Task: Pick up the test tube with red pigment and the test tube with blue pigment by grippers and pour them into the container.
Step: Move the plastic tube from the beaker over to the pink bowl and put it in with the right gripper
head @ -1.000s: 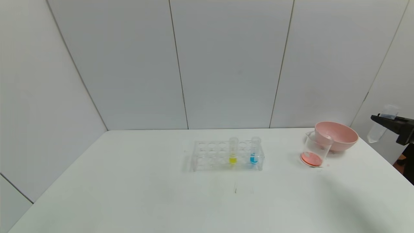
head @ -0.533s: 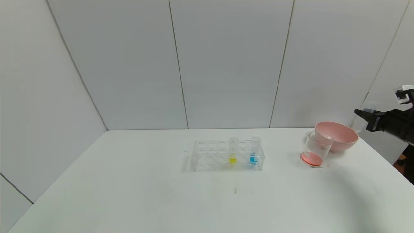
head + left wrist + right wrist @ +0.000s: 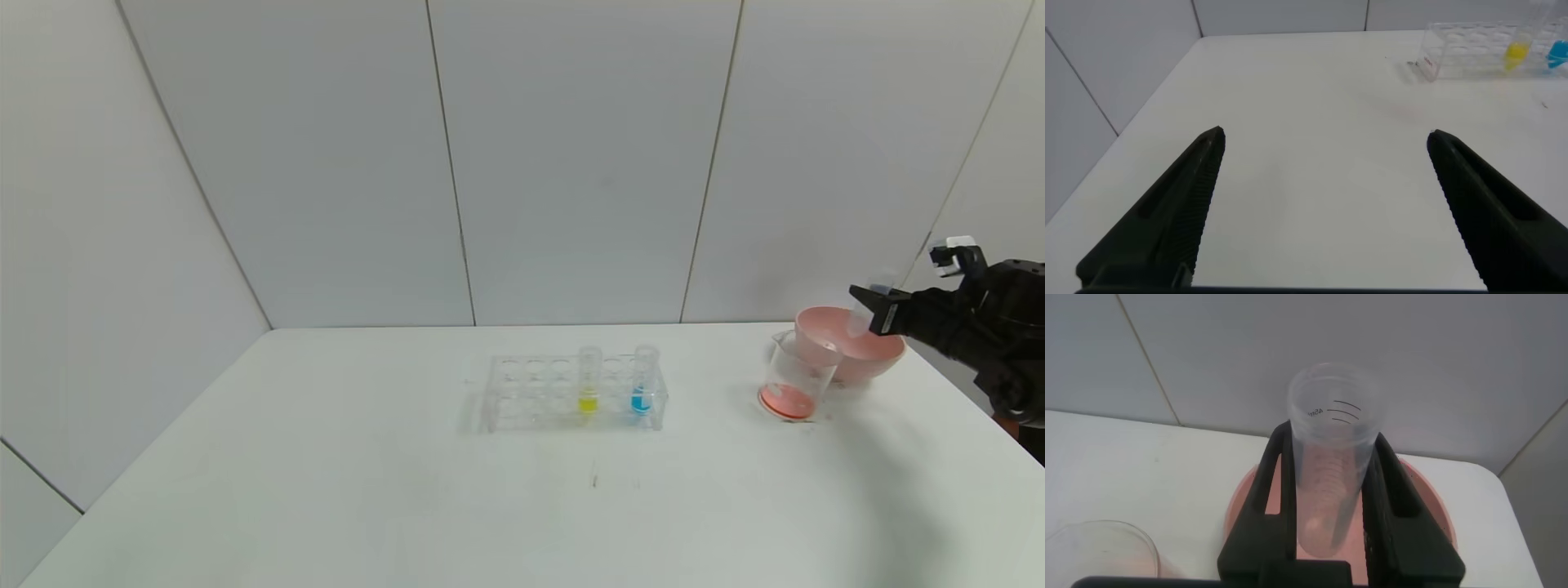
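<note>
While above the pink bowl (image 3: pixel 849 343), the right claw (image 3: pixel 875 312) grips the emptied test tube (image 3: pixel 1333 449).

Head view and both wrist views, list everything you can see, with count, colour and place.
Table: one, white, under everything.
Rack: one, clear, table centre.
Yellow-liquid tube: one, in rack.
Blue-liquid tube: one, in rack, beside yellow.
Beaker: one, clear, red liquid inside, table's right.
Bowl: one, pink, behind beaker.
Emptied tube: one, clear, held above bowl.
Right gripper: black, gripping emptied tube.
Left gripper: black, open over bare table.
</note>
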{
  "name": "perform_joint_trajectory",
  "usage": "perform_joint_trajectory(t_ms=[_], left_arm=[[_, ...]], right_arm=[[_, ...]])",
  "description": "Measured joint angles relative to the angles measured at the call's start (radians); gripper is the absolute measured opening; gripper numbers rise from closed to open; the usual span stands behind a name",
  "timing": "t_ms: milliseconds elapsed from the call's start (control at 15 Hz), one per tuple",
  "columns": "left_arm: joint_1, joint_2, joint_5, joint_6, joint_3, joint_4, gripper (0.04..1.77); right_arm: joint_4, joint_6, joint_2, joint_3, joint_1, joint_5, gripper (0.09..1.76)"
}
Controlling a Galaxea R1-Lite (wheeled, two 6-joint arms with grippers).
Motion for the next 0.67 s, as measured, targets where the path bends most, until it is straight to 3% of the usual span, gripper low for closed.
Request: perform_joint_trajectory(t_ms=[333, 667], left_arm=[[0.000, 0.000, 0.000, 0.000, 0.000, 0.000, 1.76], [0.000, 0.000, 0.000, 0.000, 0.000, 0.000, 1.76]], right_arm=[[-0.003, 0.002, 0.016, -0.012, 0.002, 0.000, 1.05], [0.006, 0.003, -0.010, 0.003, 0.007, 0.000, 1.36]])
